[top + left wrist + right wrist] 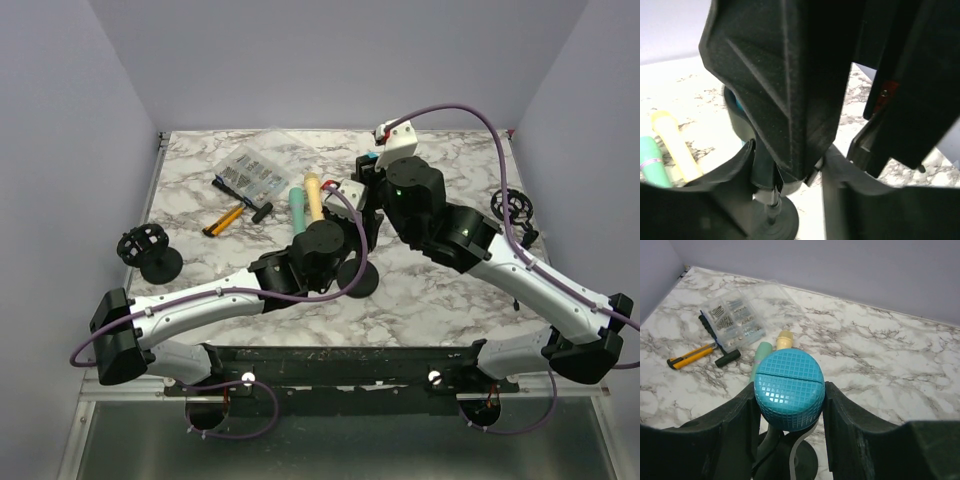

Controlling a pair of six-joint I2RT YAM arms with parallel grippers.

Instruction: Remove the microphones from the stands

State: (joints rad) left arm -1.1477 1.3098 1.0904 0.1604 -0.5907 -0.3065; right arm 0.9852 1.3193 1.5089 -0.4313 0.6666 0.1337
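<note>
microphone [370, 157] is seen from above only as a teal sliver at mid-table over the stand [357, 278]. at the left wrist, the left gripper [790, 155] is set about the stand's stem, but whether it is clamped cannot be told. at the right wrist, the right gripper [789, 392] is closed on the blue head; lift-out is judged in hand, and a straight upward pull is called for, stand held down.
</note>
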